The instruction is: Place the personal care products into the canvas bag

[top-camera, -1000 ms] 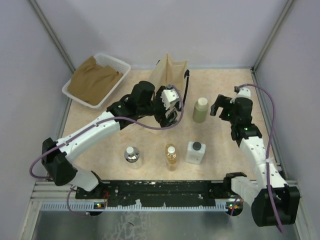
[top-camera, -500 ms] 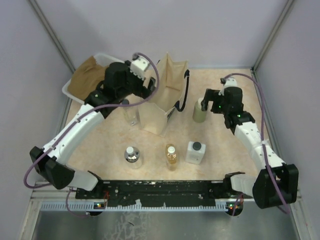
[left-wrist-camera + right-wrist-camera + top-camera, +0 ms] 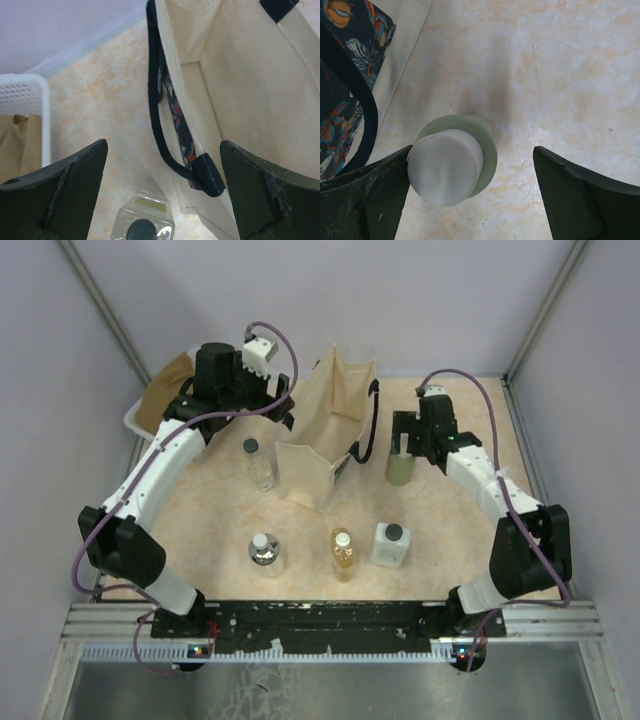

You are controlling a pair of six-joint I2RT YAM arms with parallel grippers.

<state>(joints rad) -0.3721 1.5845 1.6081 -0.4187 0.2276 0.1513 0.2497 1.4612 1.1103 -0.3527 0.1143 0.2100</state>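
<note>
Left arm: extended toward 11 o'clock; my left hand [image 3: 283, 412] is spread wide at the 9 o'clock rim of the upright beige canvas bag [image 3: 322, 440].
Right arm: my right hand [image 3: 403, 436] is spread wide, straddling the olive-green cream-capped bottle [image 3: 399, 466] at the bag's 3 o'clock.
Bag print: floral.

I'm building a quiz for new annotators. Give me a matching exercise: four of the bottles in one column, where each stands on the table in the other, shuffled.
Things
1. olive-green bottle
2. slim clear bottle
3. amber bottle
4. silvery round bottle

Places
A. left end of the near row
B. just left of the canvas bag
C. middle of the near row
D. just right of the canvas bag

Pairs: 1-D, 2-B, 3-C, 4-A
</note>
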